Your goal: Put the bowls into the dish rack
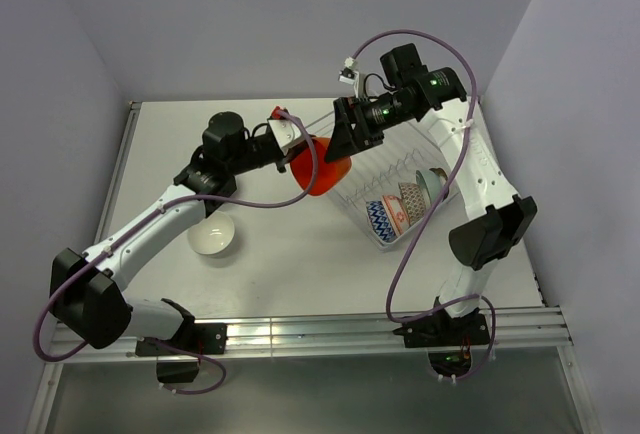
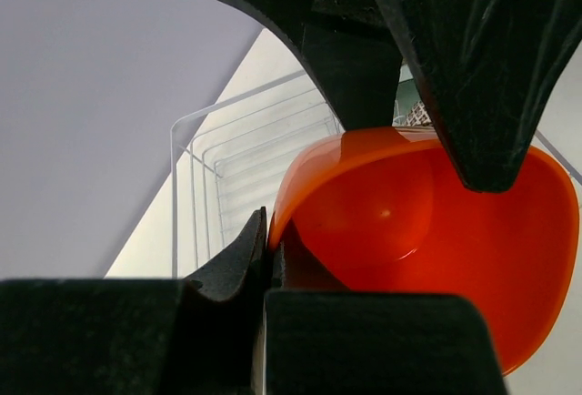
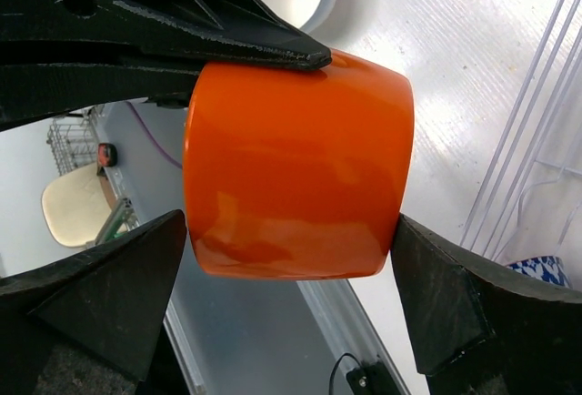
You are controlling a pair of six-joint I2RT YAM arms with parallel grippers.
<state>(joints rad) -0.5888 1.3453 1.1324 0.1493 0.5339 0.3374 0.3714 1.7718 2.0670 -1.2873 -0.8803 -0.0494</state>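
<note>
The glossy orange-red round bowl [image 1: 318,176] hangs over the white table's [image 1: 180,154] far middle beside the silver wire dish rack [image 1: 400,154], rim pinched by the clenched left gripper [image 2: 271,245], the right gripper [image 3: 289,222] splayed around its walls; it looks light, stiff and slick, so the rim seems the safest hold.

Both arms reach inward, left pincer [image 1: 292,144] pinched tight, right pincer [image 1: 340,136] spread wide facing it.

Orange bowl [image 1: 320,180] partly hidden behind right hand [image 1: 338,136].
</note>
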